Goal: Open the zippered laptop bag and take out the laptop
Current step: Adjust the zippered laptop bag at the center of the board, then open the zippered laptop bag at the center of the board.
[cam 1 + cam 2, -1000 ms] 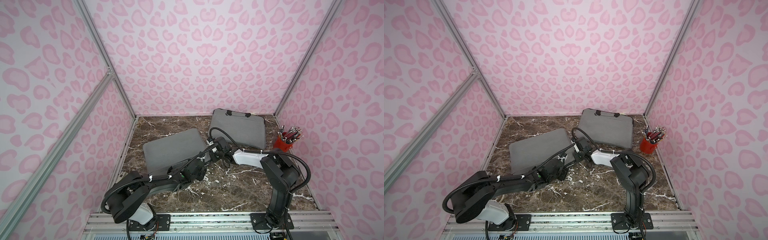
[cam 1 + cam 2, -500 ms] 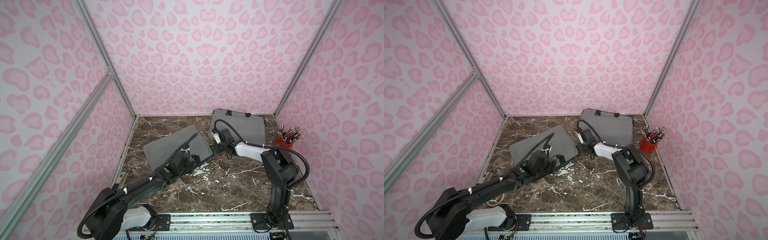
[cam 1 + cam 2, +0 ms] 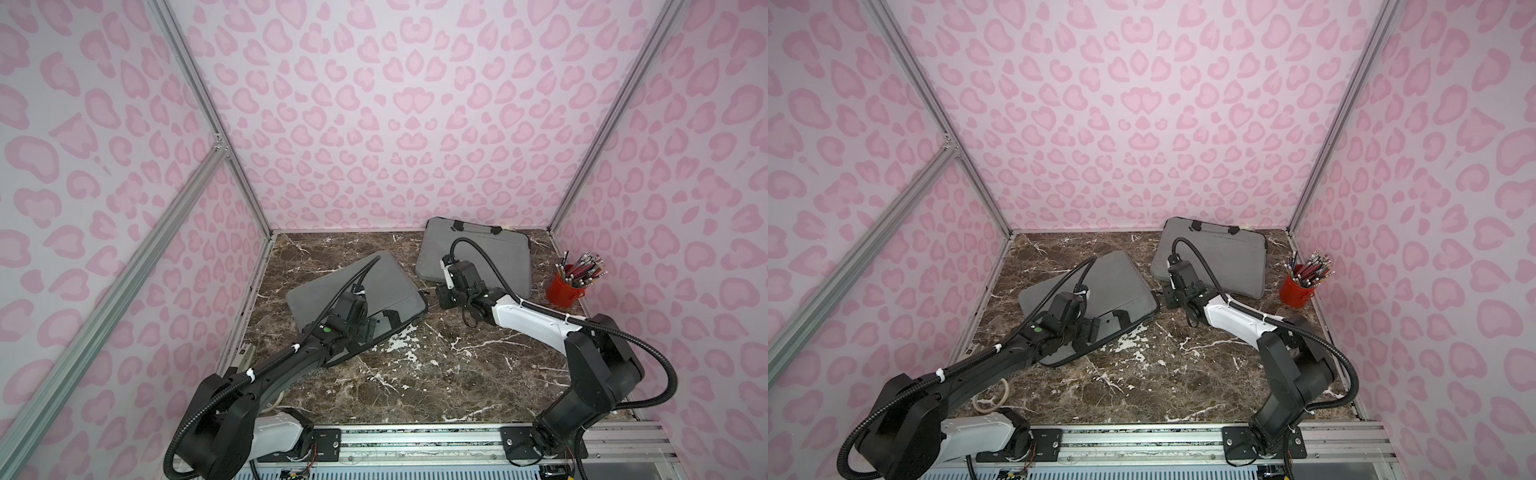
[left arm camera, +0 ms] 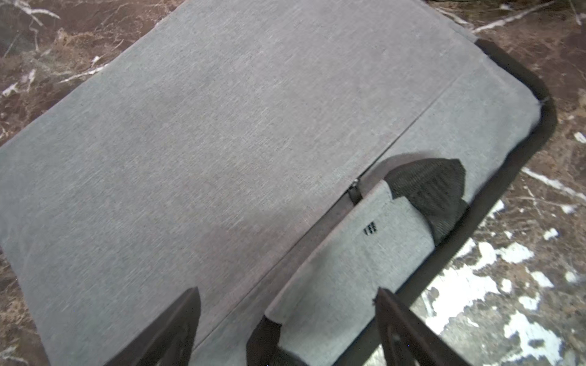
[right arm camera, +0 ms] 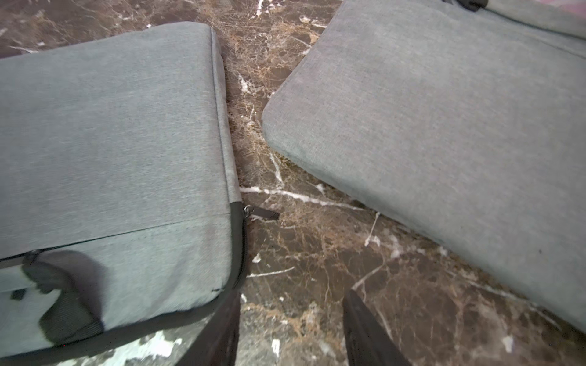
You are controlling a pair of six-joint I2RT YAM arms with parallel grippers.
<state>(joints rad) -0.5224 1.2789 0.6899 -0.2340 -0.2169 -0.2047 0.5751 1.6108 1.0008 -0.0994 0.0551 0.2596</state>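
Lying on the worktop (image 3: 436, 374): two grey bags, one red cup and two robot arms were counted.
Zippered laptop bag (image 3: 390, 282): one was laid flat and angled at left-centre, nearer the arms; whether its zip was undone could not be told.
Zipper pull (image 5: 264, 214): one was seen on the marble at that bag's corner.
Handle (image 4: 364, 253): one grey strap with black ends was seen on that bag.
Second bag (image 3: 511, 257): one was laid by the back wall, apart from the first.
Left end effector (image 4: 285, 293): fingers were spread wide about the handle, nothing gripped.
Right end effector (image 5: 291, 294): fingers were parted over bare marble beside the corner, nothing gripped.
Red cup (image 3: 565, 291): one stood at the right edge, holding pencils (image 3: 579, 268) too crowded to be counted.
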